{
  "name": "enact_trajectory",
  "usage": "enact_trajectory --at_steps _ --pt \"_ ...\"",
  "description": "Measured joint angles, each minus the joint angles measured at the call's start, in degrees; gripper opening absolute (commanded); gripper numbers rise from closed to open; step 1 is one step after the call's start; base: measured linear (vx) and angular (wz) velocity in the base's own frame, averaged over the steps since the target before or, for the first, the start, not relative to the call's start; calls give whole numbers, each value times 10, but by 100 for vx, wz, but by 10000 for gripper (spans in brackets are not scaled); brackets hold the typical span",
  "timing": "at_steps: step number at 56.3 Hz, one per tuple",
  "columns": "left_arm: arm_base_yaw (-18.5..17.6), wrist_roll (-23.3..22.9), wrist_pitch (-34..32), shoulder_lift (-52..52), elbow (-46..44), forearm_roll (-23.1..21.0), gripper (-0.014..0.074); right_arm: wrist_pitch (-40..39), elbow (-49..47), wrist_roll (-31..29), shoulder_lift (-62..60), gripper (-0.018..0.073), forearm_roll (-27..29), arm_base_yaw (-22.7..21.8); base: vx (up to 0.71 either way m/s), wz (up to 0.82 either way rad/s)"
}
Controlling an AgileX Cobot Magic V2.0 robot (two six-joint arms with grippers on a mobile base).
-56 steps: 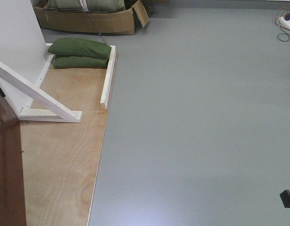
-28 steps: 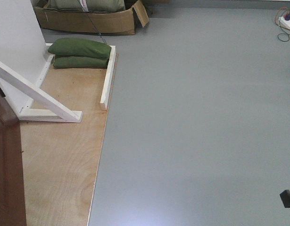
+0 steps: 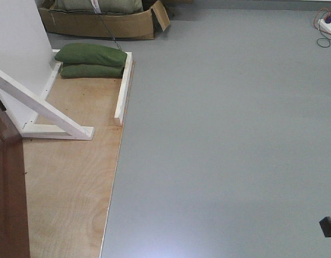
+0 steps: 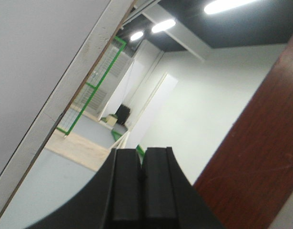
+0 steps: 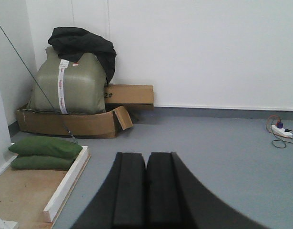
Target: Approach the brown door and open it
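Your left gripper (image 4: 140,157) has its two black pads pressed flat together with nothing between them. Just beyond it on the right, the brown door (image 4: 253,167) fills that side of the left wrist view. A white panel (image 4: 36,62) slants across the left side. Your right gripper (image 5: 146,160) is pressed together the same way and holds nothing.

In the front view you see the door only as a dark reddish strip along the lower left edge. It stands on a plywood sheet (image 3: 74,183) that borders the grey floor (image 3: 224,134). Past the door, a white diagonal brace (image 3: 41,107) runs down from the white panel to the plywood. Further back, two green sandbags (image 3: 92,59) lie stacked inside a white wooden frame (image 3: 123,91). Behind them sits an open cardboard box (image 3: 100,24), and the right wrist view shows it holding an olive bag (image 5: 72,86) with dark cloth on top. A power strip (image 3: 328,24) lies well apart at the far right.
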Motion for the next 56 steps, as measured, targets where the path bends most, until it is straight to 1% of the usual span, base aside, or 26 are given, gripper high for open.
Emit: enact_trajectory --at_steps 3,10,56 --pt "0 10 0 8 -8 -2 -3 0 0 0 0 0 0 0 0 0" --pt "0 18 0 10 -12 -6 -3 0 0 0 0 0 0 0 0 0" --pt "0 20 -5 10 -12 -9 -3 0 0 0 0 0 0 0 0 0"
